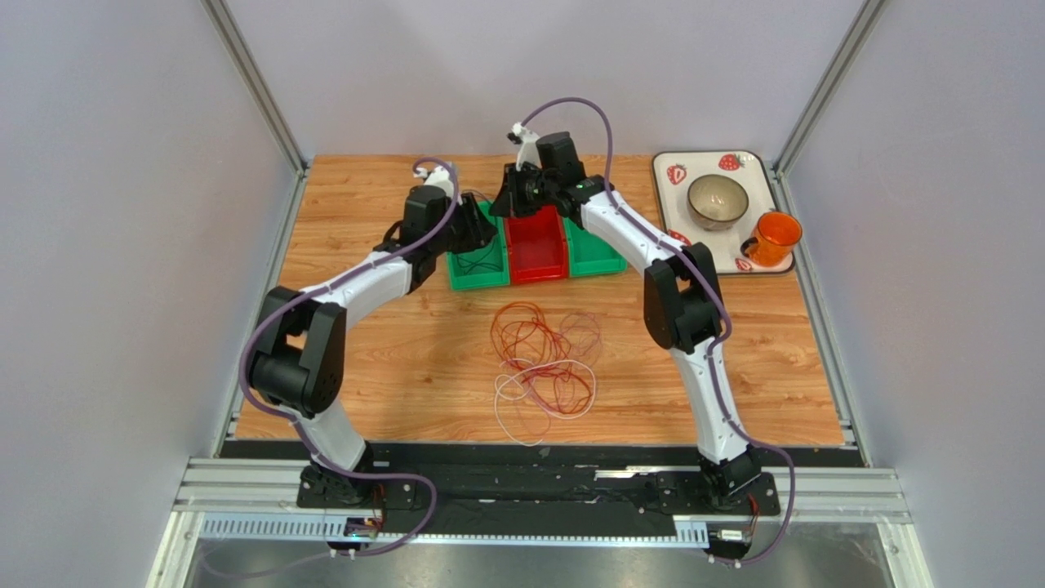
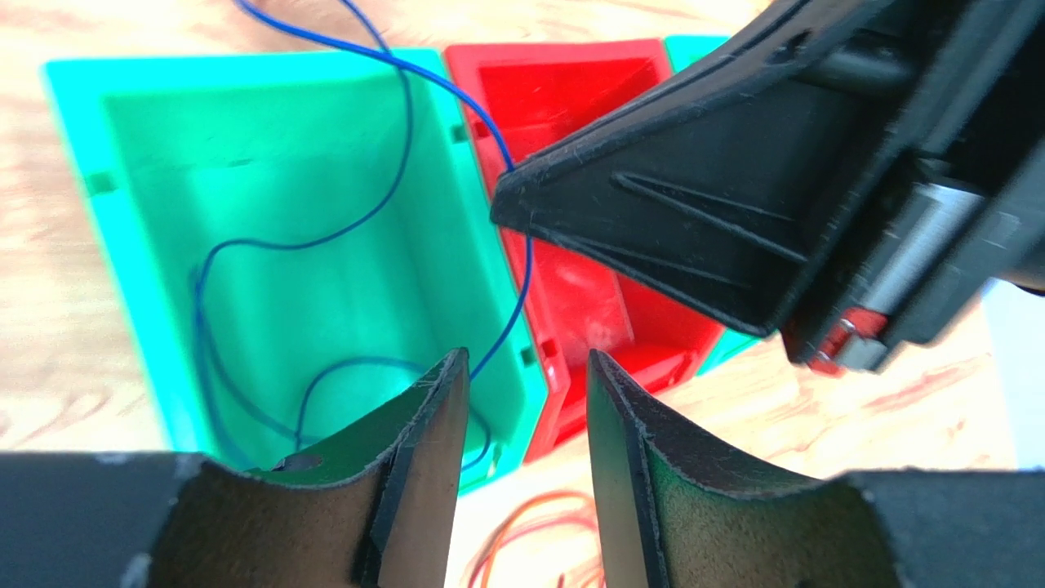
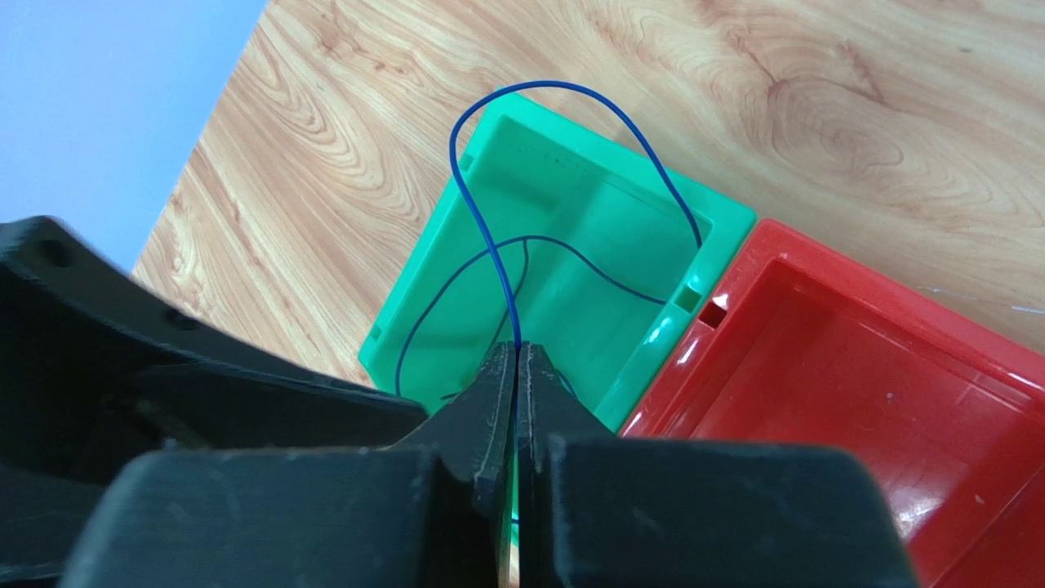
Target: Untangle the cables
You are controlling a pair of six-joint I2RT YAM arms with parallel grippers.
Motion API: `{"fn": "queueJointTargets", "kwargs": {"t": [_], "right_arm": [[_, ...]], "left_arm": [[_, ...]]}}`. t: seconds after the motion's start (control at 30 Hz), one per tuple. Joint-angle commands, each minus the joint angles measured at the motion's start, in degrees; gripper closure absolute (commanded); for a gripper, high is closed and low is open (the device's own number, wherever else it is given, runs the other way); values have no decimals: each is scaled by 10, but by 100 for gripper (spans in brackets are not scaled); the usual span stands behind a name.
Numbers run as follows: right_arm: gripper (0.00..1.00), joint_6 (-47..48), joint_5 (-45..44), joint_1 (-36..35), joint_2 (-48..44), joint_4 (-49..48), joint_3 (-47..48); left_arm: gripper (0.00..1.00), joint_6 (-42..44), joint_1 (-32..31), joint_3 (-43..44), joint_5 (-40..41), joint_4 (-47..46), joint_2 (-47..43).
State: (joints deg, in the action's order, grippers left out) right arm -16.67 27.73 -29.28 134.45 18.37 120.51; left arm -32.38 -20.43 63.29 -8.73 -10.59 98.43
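A loose tangle of red, dark brownish and white cables [image 1: 543,363] lies on the wooden table in front of the bins; a bit of it shows in the left wrist view [image 2: 540,517]. A thin blue cable [image 3: 558,83] loops over the left green bin [image 3: 726,228]. My right gripper [image 3: 519,350] is shut on this blue cable above the bin and also shows in the top view [image 1: 510,200]. My left gripper [image 2: 525,382] is open and empty over the near corner of the same green bin [image 2: 92,184], close to the blue cable [image 2: 405,135].
A red bin [image 1: 536,248] stands between the two green bins, the other green bin [image 1: 595,252] to its right. A white strawberry tray [image 1: 671,172] at the back right holds a beige bowl [image 1: 718,200] and an orange cup [image 1: 773,237]. Grey walls enclose the table.
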Motion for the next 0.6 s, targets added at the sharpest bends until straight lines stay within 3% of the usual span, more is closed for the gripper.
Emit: {"fn": "queueJointTargets", "kwargs": {"t": [0.0, 0.27, 0.47, 0.57], "right_arm": [[100, 3, 8, -11, 14, 23, 38], [99, 8, -54, -32, 40, 68, 74], [98, 94, -173, -65, 56, 157, 115], [98, 102, -182, -68, 70, 200, 129]], "left_arm": [[50, 15, 4, 35, 34, 64, -76], [46, 1, 4, 24, 39, 179, -184], [46, 45, 4, 25, 54, 312, -292], [46, 71, 4, 19, 60, 378, -354]]}}
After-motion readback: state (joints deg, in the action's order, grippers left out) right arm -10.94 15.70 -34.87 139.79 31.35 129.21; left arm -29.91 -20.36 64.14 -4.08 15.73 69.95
